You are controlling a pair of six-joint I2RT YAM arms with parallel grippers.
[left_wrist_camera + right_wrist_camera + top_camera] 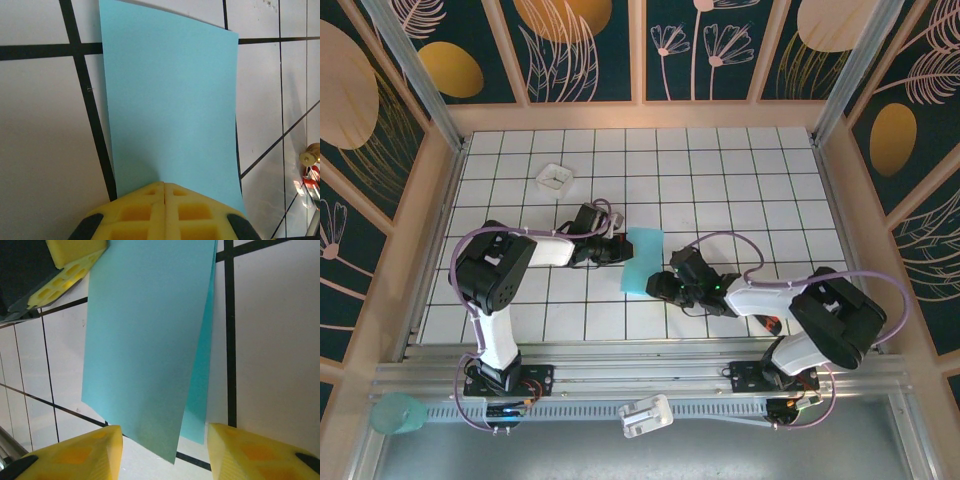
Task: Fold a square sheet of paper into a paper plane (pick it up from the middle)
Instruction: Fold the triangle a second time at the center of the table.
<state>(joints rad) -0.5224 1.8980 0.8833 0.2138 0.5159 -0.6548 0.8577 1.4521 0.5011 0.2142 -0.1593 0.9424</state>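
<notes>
**Item 1, nearest: right gripper** (661, 286). It is placed at the near right end of the sheet. In the right wrist view its yellow fingers (80, 452) are seen standing apart, one to each side of the sheet's near corner. Neither is pressed on the paper and nothing is held.

**Item 2: square sheet of paper** (642, 262). It is located at mid-table between the two grippers, partly raised off the gridded surface. A narrow turquoise strip is presented rather than a full square. In the right wrist view two layers (145, 330) are seen, the under layer showing past the upper one along the right edge. One lengthwise fold is therefore judged made, or nearly so. Whether the crease is pressed flat cannot be told.

**Item 3: left gripper** (612, 250). It is set at the sheet's left side. In the left wrist view its pads (150, 200) are seen closed together, with the sheet (170, 100) clamped at its edge.

**Item 4, farthest: white tray** (542, 178). It is set well apart on the table (720, 170), beyond the left arm.

**Condition of the work:** an early stage is judged. No point, no angled nose folds and no wings are seen. These steps, and the final dart shape, are left to be done.
</notes>
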